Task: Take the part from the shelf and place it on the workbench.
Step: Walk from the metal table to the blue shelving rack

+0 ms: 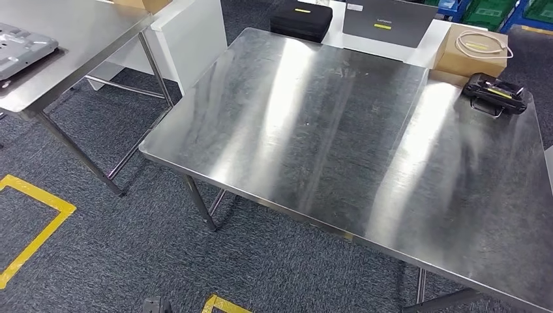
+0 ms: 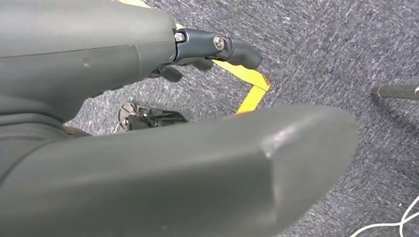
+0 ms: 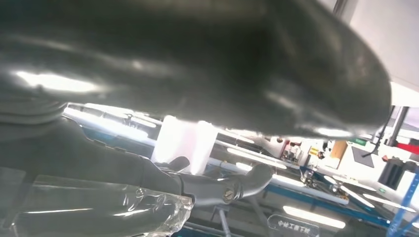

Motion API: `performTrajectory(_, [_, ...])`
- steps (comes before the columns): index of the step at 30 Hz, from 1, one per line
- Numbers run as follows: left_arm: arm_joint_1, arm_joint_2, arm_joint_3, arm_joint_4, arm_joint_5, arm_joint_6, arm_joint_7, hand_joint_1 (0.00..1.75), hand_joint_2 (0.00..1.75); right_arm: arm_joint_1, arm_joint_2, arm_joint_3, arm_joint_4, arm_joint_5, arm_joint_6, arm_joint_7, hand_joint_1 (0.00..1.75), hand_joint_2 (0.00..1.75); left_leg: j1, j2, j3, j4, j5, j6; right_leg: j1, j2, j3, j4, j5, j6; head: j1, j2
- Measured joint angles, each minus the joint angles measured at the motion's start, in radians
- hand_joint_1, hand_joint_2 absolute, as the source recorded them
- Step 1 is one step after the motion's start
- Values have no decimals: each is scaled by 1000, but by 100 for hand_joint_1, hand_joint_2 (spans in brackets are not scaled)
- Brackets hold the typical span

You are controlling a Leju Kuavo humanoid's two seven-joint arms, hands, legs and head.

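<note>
The left robot hand looms closest, its thick thumb blocking much of the grey carpet and yellow floor tape below; its dark fingers stand apart from the thumb with nothing between them. The right robot hand is blurred. Clear plastic wrapping lies against its fingers, but I cannot tell what is inside or whether the hand clamps it. Beyond, the steel counter is cut off at the right. Along its far edge sit a black device, a cardboard box, a black case and a laptop.
</note>
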Motion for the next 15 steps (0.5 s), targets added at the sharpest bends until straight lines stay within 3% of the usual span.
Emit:
performTrajectory(2, [0, -1, 0, 0, 0, 0, 0, 0, 0, -1, -2, 0, 0, 2, 1, 0, 0, 0, -1, 2, -2, -18, 24, 15, 4, -2, -11, 5, -3, 8, 1, 0])
performTrajectory(3, [0, -2, 0, 0, 0, 0, 0, 0, 0, -1, -3, 0, 0, 2, 1, 0, 0, 0, -2, 3, -7, -27, 38, 25, 7, -2, -26, 31, -22, 4, 2, 0])
performTrajectory(6, [1, -4, 0, 0, 0, 0, 1, 0, 0, 0, -6, 0, 0, 5, 9, 0, 0, 0, -10, 6, -34, -35, 67, 41, 11, -1, -110, 231, -132, -19, 8, 0])
performTrajectory(7, [2, -4, 0, 0, 0, 0, 1, 0, 0, 1, -5, 0, 0, 7, 13, 1, 0, 0, -14, 6, -45, -35, 74, 42, 12, -1, -129, 290, -157, -18, 8, 0])
performTrajectory(8, [2, -4, 0, 0, 0, 0, 1, 0, 0, 2, -5, 0, 0, 9, 15, 1, 0, 0, -17, 6, -54, -34, 81, 43, 14, -1, -128, 311, -167, -12, 9, 0])
performTrajectory(9, [3, -5, 0, 1, 0, 0, 1, 0, 0, 3, -5, 0, 0, 11, 16, 1, 0, 0, -20, 6, -62, -33, 87, 42, 14, -1, -102, 285, -162, -5, 9, 0])
performTrajectory(11, [3, -5, 0, 1, 0, 0, 1, 0, 0, 2, -5, 0, 0, 13, 17, 2, 0, 0, -23, 6, -74, -27, 94, 40, 14, -3, -1, 135, -130, 5, 10, 0])
performTrajectory(12, [3, -5, 0, 1, 0, 0, 1, 0, 0, 1, -5, 0, 0, 13, 17, 2, 0, 0, -25, 6, -81, -21, 96, 37, 18, -4, 43, 65, -114, 4, 10, 0])
performTrajectory(13, [3, -5, 0, 1, 0, 0, 1, 0, 0, -1, -5, 0, 0, 14, 17, 3, 0, 0, -28, 5, -87, -15, 98, 34, 22, -4, 69, 20, -103, -1, 10, 0])
performTrajectory(15, [3, -6, 0, 1, 0, 0, 1, 0, 0, -1, -4, 0, 0, 15, 17, 3, 0, 0, -33, 5, -97, -8, 104, 28, 30, -2, 75, 5, -92, -16, 9, 0])
